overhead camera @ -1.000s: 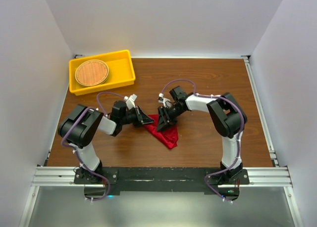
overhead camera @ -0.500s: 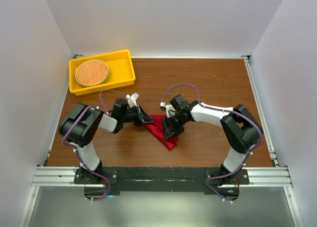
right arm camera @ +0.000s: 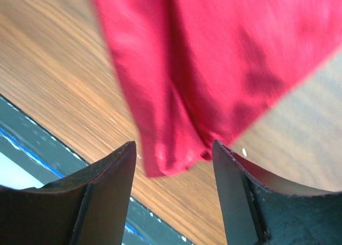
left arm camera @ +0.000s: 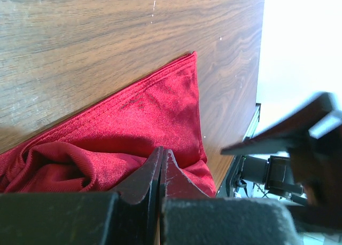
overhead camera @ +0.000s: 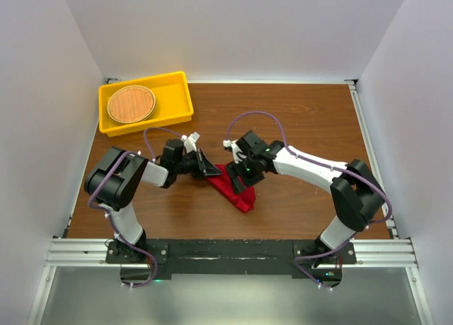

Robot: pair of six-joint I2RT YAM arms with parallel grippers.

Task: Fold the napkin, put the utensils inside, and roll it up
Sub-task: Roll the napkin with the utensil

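The red napkin [overhead camera: 239,195] lies crumpled and partly folded on the brown table, between my two grippers. My left gripper [overhead camera: 211,172] is shut, its tips at the napkin's upper left edge. In the left wrist view the fingertips [left arm camera: 161,149] meet over the red napkin [left arm camera: 149,111], and no cloth shows between them. My right gripper [overhead camera: 238,181] hovers open over the napkin's middle. In the right wrist view its open jaws [right arm camera: 173,143] frame a folded corner of the napkin [right arm camera: 214,58] without touching it. The utensils are out of view.
A yellow tray [overhead camera: 175,97] stands at the back left and holds a round woven orange-brown mat [overhead camera: 131,104]. White walls close in the table on three sides. A black rail [overhead camera: 226,251] with both arm bases runs along the near edge.
My right gripper has opened wider and slid along the napkin, while its elbow swung out to the right. The left gripper stayed shut at the napkin's edge.
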